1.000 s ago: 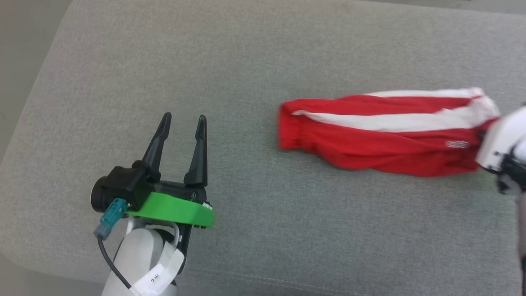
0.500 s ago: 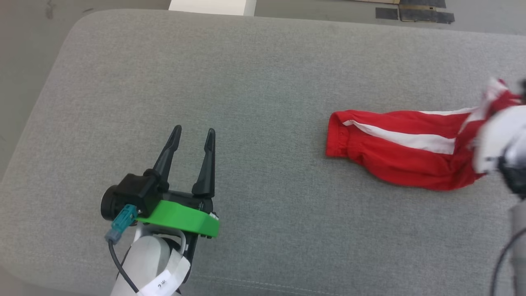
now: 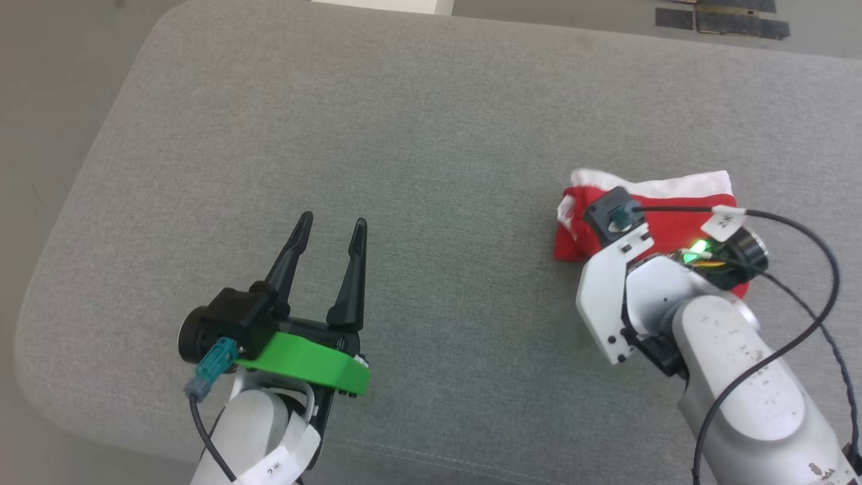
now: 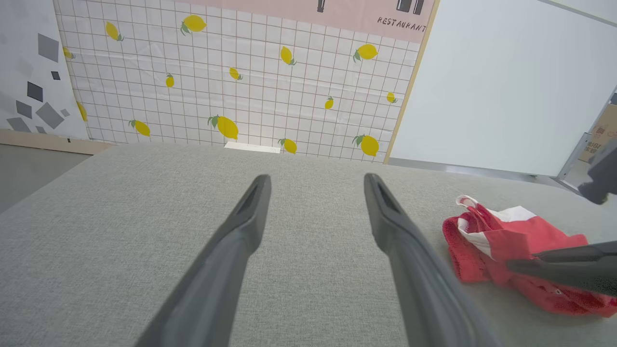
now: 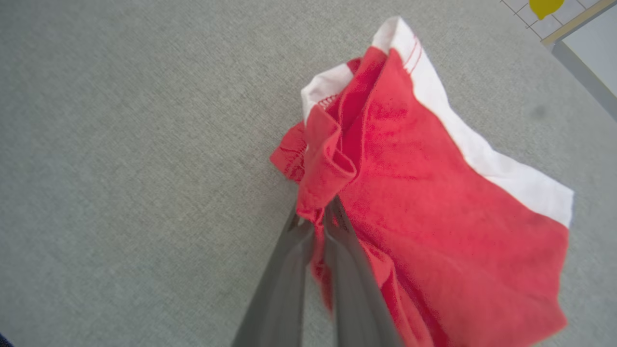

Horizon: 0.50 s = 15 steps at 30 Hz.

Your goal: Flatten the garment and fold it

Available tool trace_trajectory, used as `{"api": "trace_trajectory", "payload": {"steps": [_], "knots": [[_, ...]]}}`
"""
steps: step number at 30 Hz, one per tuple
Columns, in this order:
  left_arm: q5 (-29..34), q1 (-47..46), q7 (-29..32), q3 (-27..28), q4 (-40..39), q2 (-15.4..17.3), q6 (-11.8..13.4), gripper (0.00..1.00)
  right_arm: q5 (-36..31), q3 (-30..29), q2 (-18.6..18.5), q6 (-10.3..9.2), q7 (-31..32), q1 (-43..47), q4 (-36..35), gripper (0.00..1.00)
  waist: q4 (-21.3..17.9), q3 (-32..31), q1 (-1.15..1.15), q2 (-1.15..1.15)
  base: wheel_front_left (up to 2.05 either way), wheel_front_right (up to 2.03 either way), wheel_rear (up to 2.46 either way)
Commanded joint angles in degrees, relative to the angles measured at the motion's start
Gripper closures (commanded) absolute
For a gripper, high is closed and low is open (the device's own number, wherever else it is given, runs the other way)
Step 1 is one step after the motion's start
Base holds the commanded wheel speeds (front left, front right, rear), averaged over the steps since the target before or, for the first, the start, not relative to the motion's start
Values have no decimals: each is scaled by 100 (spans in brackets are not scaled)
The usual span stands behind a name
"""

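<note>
The garment (image 3: 677, 202) is a bunched pile of red fabric with a white stripe along its far edge, lying on the right side of the grey cushion (image 3: 417, 135). My right arm (image 3: 673, 303) reaches over it and covers its near part. In the right wrist view my right gripper (image 5: 318, 214) is shut on a fold of the garment (image 5: 434, 202) at its left edge. My left gripper (image 3: 331, 225) stands open above the cushion at the lower left, well apart from the shorts. The left wrist view has the garment (image 4: 501, 236) to the right of the open fingers (image 4: 241, 231).
The cushion's rounded left corner (image 3: 155, 27) and front seam (image 3: 431, 461) border the grey floor. Dark strips (image 3: 720, 20) lie on the floor beyond the far edge. A lemon-patterned wall (image 4: 241, 72) stands behind the cushion.
The shorts lay stretched out long across the cushion; my right gripper has brought their right end over to the left, so they are now doubled into a short pile. The head view has shifted.
</note>
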Motion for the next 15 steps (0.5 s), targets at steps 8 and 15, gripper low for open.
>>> {"api": "trace_trajectory", "payload": {"steps": [8,15], "knots": [[-52,21,-20,103,32,-13,-3,0,524,-211,184,-10,-639,12,94,0,-98,-96,0,0,0,0,0],[-52,192,-20,221,47,-13,37,0,803,-1045,411,-10,-2481,739,-850,0,-441,-363,0,0,0,0,0]]}}
